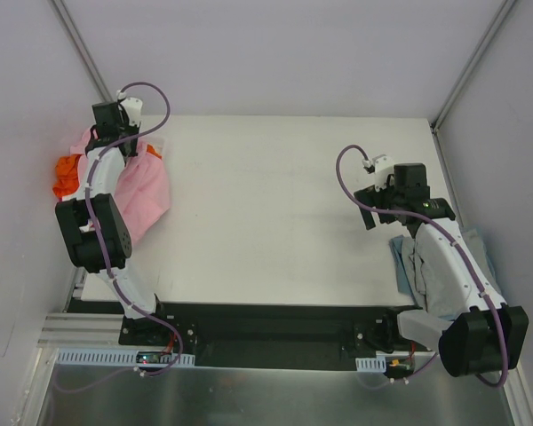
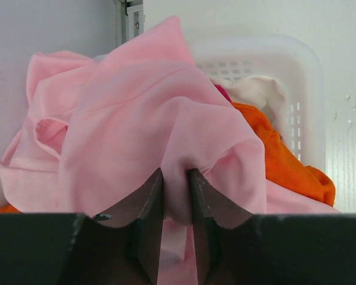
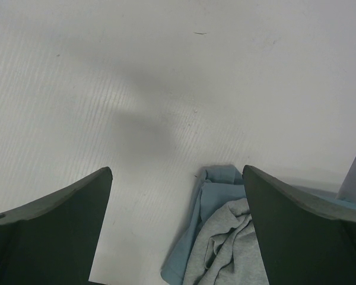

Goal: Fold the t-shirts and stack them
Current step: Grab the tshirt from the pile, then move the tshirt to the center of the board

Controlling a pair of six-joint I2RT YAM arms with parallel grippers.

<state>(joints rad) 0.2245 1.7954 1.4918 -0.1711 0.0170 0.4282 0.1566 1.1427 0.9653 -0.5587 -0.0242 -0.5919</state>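
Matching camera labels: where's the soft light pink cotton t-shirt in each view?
Top external: light pink cotton t-shirt at far left, just above mid-height.
Left wrist: fills the centre, pinched in left claw.
Right wrist: not in it.
Landmark: crumpled orange cotton t-shirt, beside the pink one in both those views.

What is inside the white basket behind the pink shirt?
An orange t-shirt and a white one show in the basket; the pink t-shirt in front covers the rest.
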